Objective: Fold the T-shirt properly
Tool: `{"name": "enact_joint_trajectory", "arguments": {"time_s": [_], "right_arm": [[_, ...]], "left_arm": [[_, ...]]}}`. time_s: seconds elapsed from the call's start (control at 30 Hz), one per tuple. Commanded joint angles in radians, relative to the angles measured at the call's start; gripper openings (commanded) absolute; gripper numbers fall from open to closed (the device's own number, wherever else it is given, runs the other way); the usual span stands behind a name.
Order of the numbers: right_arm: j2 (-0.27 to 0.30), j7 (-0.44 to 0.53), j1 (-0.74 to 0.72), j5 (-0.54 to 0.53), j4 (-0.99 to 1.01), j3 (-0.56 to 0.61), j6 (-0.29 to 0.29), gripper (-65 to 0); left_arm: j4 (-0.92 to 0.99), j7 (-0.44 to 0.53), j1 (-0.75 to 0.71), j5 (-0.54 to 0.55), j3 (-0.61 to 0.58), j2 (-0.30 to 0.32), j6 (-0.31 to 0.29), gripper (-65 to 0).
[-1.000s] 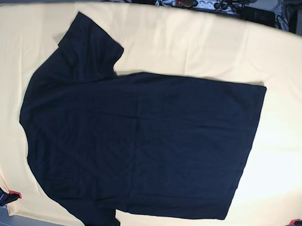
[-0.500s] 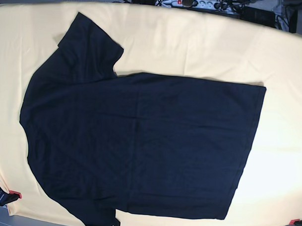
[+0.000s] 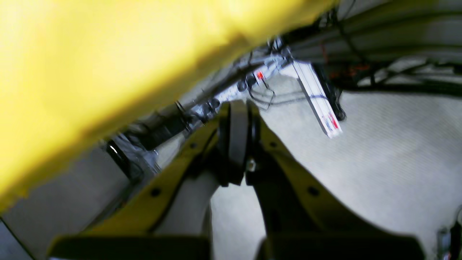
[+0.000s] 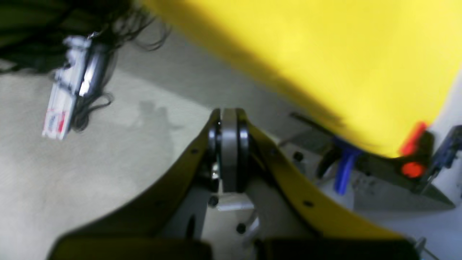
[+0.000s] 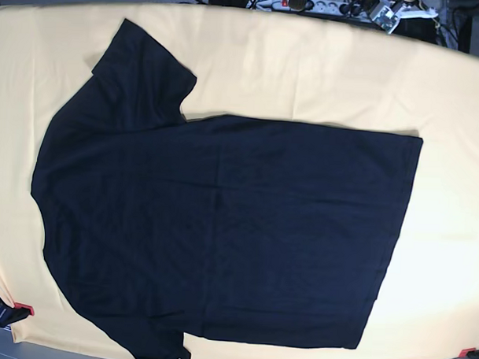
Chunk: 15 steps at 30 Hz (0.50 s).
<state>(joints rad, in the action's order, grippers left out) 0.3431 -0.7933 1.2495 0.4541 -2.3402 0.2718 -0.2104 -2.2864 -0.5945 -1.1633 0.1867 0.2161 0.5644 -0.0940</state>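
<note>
The T-shirt [image 5: 222, 226] is dark navy and lies spread flat on the pale yellow table cloth [image 5: 322, 72]. Its neck end is to the left and its straight hem to the right. One sleeve [image 5: 141, 70] points to the back left, the other [image 5: 159, 346] reaches the front edge. My left gripper [image 3: 236, 137] is shut with nothing between its pads, off the table's edge and over the floor. My right gripper [image 4: 229, 144] is also shut and empty, beside the hanging cloth edge. No gripper can be made out in the base view.
A red clamp [image 4: 413, 151] pins the yellow cloth at a table corner; red clamps [image 5: 22, 308] also show at the front corners. A power strip [image 3: 317, 101] and cables lie on the grey floor behind the table. A small pale object [image 5: 387, 15] shows at the back right edge.
The T-shirt has not moved. A small pale object has come into view at the back right edge of the base view.
</note>
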Motion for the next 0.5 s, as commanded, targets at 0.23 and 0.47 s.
{"name": "enact_joint_trajectory", "arguments": {"time_s": [0.23, 0.47], "right_arm": [[0.006, -0.011, 0.019, 0.061, -0.016, 0.001, 0.009, -65.0], [0.006, 0.026, 0.014, 0.124, -0.016, 0.000, 0.012, -65.0]], "left_arm": [[-0.070, 0.011, -0.014, -0.019, 0.051, 0.004, -0.002, -65.0], [-0.070, 0.027, 0.037, -0.055, 0.087, 0.025, 0.013, -65.0]]}}
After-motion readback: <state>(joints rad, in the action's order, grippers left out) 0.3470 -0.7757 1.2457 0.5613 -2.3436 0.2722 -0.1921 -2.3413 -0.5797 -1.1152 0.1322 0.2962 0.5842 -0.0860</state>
